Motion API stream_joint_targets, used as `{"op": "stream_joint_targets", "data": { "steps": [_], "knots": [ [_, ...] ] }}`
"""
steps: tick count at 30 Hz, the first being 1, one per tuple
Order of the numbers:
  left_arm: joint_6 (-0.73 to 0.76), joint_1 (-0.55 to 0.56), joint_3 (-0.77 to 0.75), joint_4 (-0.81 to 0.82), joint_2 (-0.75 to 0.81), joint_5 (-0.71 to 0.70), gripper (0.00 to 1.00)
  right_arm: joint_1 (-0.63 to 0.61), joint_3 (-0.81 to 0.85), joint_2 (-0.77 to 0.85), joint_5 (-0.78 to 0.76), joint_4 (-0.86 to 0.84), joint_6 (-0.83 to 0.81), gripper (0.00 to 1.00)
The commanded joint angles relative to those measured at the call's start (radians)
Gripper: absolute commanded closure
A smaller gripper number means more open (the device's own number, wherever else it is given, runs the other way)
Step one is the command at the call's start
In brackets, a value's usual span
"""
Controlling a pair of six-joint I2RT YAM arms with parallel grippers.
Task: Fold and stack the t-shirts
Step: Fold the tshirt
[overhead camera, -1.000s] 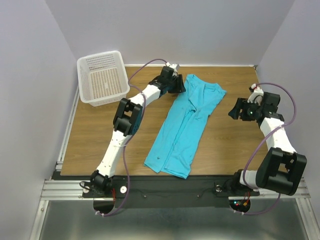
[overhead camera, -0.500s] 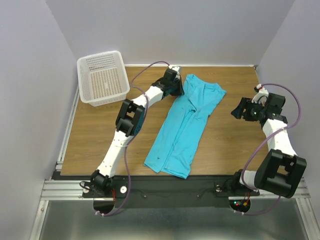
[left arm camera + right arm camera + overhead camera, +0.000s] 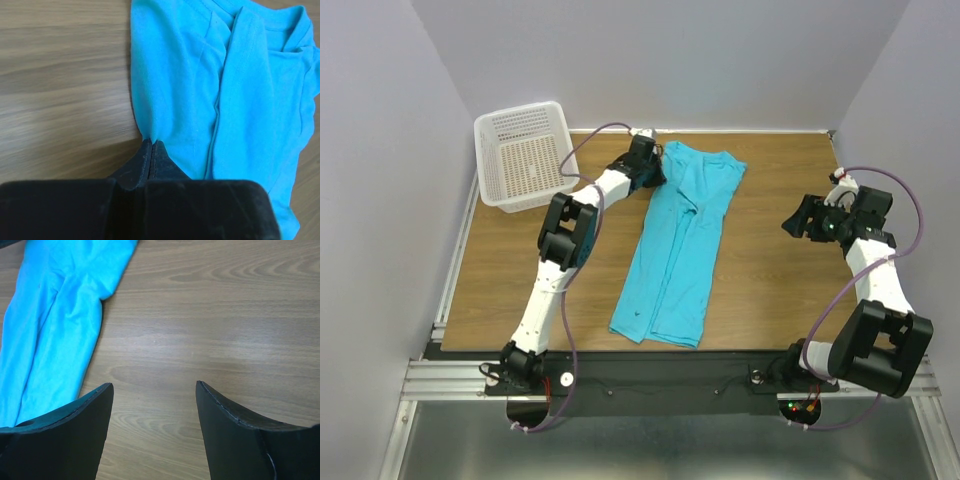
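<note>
One turquoise t-shirt (image 3: pixel 680 240) lies lengthwise down the middle of the table, folded into a long narrow strip with its collar end at the far side. My left gripper (image 3: pixel 655 166) is at the shirt's far left corner, shut on the cloth's edge (image 3: pixel 150 131); the left wrist view shows the fabric pinched between the closed fingertips (image 3: pixel 151 143). My right gripper (image 3: pixel 798 220) hovers over bare wood to the right of the shirt, open with nothing between its fingers (image 3: pixel 215 410). The shirt's edge (image 3: pixel 55 325) shows at the left of the right wrist view.
A white perforated basket (image 3: pixel 525 155) stands at the far left corner of the wooden table (image 3: pixel 770 290). Grey walls close in the left, right and far sides. A metal rail (image 3: pixel 620 375) runs along the near edge by the arm bases.
My left gripper closed on the shirt's far left corner and pulled it left; the collar end shifted left and the spread sleeve part drew in. The right arm drew back slightly to the right.
</note>
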State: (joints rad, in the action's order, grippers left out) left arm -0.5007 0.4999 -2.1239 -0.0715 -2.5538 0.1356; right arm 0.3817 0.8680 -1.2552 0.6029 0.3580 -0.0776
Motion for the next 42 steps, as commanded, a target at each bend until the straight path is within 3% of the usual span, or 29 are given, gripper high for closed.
{"op": "stream_joint_targets", "data": {
  "steps": [1,12,13,18,21,31,35,37,42],
  "knots": [
    [-0.073,-0.075,0.148,0.013,0.150,-0.100,1.00,0.008,0.005,-0.010,0.049,-0.037,-0.013,0.28],
    [-0.185,-0.130,0.450,0.193,0.325,-0.162,1.00,-0.019,0.061,-0.105,0.193,0.018,-0.134,0.28],
    [-0.182,-0.130,0.458,0.203,0.346,-0.154,0.97,-0.029,0.065,-0.111,0.195,0.028,-0.145,0.28],
    [-0.139,-0.130,0.457,0.225,0.418,-0.145,0.60,-0.108,0.089,-0.139,0.199,0.058,-0.218,0.27],
    [-0.101,-0.130,0.430,0.219,0.457,-0.107,0.51,-0.141,0.108,-0.159,0.198,0.061,-0.231,0.28],
    [-0.026,-0.130,0.398,0.170,0.509,-0.008,0.53,-0.308,0.147,-0.240,0.193,0.067,-0.257,0.28],
    [0.034,-0.127,0.478,0.179,0.590,0.068,0.53,-0.378,0.166,-0.236,0.288,0.201,-0.482,0.28],
    [0.102,-0.112,0.566,0.197,0.697,0.078,0.46,-0.463,0.154,-0.219,0.313,0.310,-0.792,0.27],
    [0.171,-0.106,0.836,0.194,1.005,0.022,0.31,-0.628,0.075,-0.167,0.226,0.363,-0.994,0.23]
  ]
}}
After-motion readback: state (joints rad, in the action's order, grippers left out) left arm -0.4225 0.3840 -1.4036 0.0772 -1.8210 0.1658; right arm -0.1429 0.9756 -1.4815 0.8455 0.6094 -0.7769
